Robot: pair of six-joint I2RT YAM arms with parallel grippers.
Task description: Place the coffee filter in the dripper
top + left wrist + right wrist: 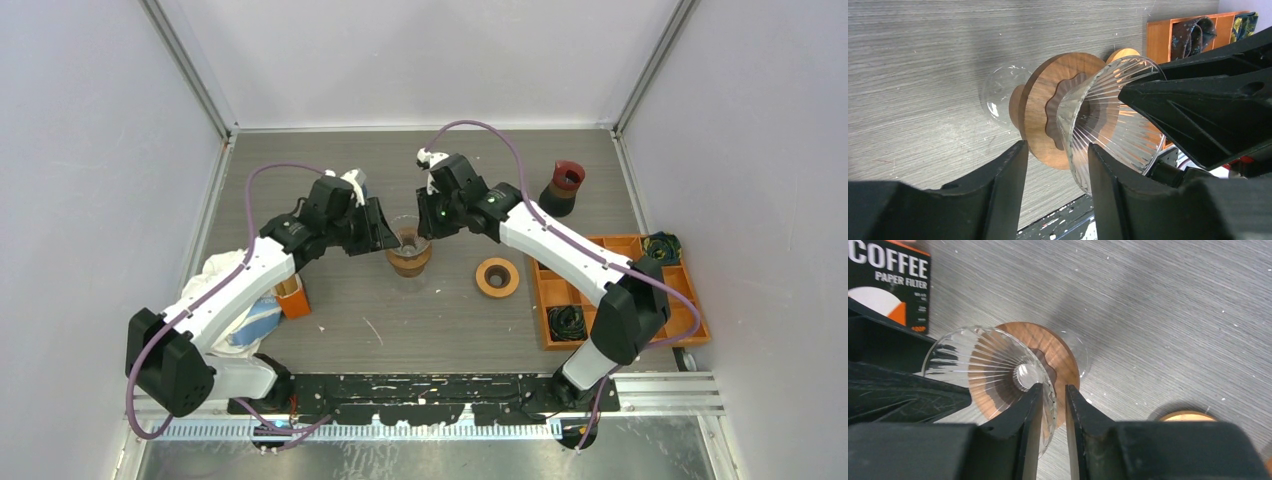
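Note:
The dripper (409,250) is a ribbed clear glass cone in a round wooden collar (1040,112), standing on a clear glass (998,92) mid-table. My left gripper (390,240) is at its left rim and is open, with the glass edge and the collar's edge between its fingers (1058,155). On the right rim my right gripper (425,222) is open by a narrow gap (1054,392). The rim lies against its left finger (1030,410). A box marked coffee paper filter (888,280) lies beyond. The cone looks brownish inside, and I cannot tell whether a coffee filter lies in it.
A wooden ring (497,277) lies right of the dripper. An orange compartment tray (630,245) with dark coiled items sits at the right. A dark vessel with a red top (563,188) stands behind it. A white bag (235,290) and a small orange box (291,297) are at the left.

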